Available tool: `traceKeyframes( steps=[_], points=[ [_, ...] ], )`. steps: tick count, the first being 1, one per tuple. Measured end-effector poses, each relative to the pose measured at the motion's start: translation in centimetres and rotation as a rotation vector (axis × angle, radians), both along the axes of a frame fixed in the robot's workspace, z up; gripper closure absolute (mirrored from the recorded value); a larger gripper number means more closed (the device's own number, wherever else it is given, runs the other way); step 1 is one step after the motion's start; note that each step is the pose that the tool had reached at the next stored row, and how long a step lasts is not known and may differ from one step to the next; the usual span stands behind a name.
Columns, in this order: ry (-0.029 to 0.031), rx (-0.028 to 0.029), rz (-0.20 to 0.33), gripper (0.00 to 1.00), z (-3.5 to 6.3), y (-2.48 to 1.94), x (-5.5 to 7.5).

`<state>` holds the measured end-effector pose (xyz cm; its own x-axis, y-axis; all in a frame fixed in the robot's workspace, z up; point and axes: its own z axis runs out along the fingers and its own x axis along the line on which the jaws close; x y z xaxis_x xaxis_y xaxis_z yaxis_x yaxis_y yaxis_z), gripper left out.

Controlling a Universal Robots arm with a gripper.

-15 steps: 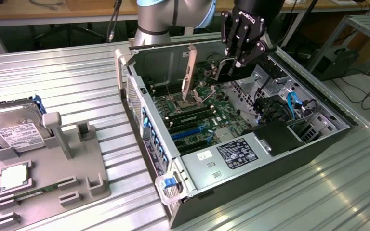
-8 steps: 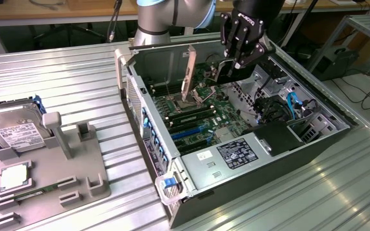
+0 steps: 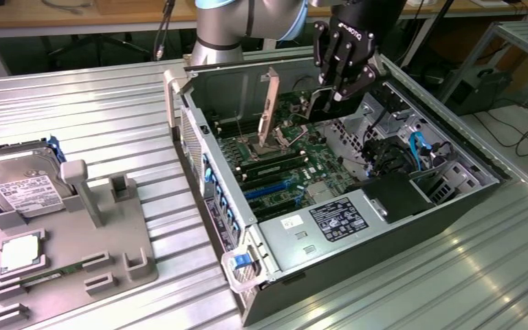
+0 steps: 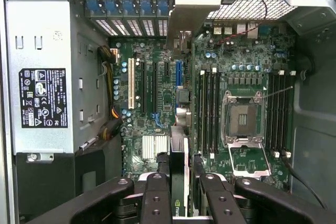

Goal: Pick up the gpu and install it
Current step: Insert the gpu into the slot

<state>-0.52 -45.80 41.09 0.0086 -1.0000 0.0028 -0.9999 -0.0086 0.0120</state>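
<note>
I'm gripping the gpu [image 4: 179, 182] edge-on between my fingers [image 4: 155, 203], hanging it over the open case [image 3: 447, 206]. Beyond my fingertips I'm watching the motherboard [image 4: 163, 98]; I'm judging the card must stay upright and square to its slot.
</note>
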Motion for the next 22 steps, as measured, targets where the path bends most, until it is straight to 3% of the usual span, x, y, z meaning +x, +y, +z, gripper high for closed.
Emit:
traceKeyframes(
  steps=[22],
  points=[
    [0.0006, 0.0004, 0.000, 0.73, -0.73, 0.00, -0.06]
  ],
)
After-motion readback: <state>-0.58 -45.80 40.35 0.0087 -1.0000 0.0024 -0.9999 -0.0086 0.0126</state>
